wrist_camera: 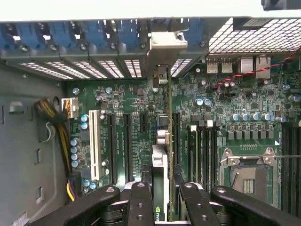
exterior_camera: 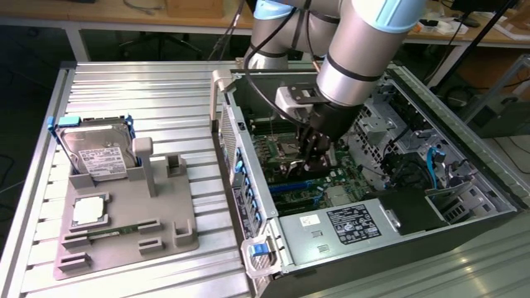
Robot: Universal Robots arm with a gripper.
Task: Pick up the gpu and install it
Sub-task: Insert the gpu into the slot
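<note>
Pinching the gpu (wrist_camera: 161, 160) edge-on between gripper (wrist_camera: 160, 197) fingers, upright over the motherboard (wrist_camera: 122, 101) slots inside the case (exterior_camera: 463, 230), likely light, stiff yet fragile, best held by cooler sides, not the board.

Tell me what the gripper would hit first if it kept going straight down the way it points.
The gripper, shut on the gpu, points at the motherboard. The card's lower edge would likely meet an expansion slot first; depth is unclear.
</note>
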